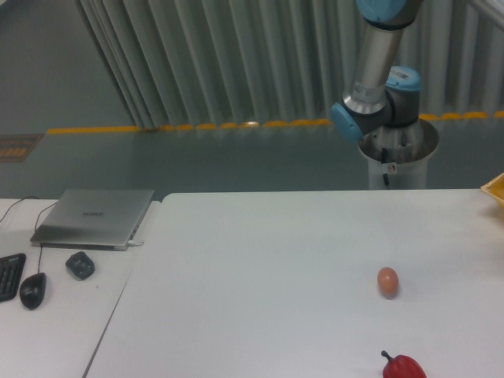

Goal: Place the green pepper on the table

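Tabletop (260,268), white and matte, fills the lower part of the view, its right and near edges cut off by the frame. Only part of the robot arm (376,75) shows: a grey tube with blue-capped joints rising from a round pedestal (398,161) behind the far edge of the tabletop and running out of the top of the picture. The hand is outside the view, so whether it is released, clenched or grasping anything cannot be told, and places cannot be given relative to it; they are given from the arm's visible base instead. The green pepper does not show anywhere in the picture, and its whereabouts cannot be told. Nearer the camera than the pedestal, a small brown egg (387,281) lies on the tabletop, and nearer still a red pepper (402,367) with a dark stem sits at the bottom edge, its lower half cropped away. At the right edge, level with the far side of the tabletop, a yellow corner (496,189) of something pokes in; too little of it shows to name it. Well to the side, an adjoining white desk (55,315) carries a closed grey laptop (94,217), a small dark object (80,264) too blurred to identify, a black mouse (32,290) on a cable, and the edge of a keyboard (8,277) cut off by the frame. Behind everything hang pale vertical slats (220,55) above a grey floor with a yellow line (197,126).
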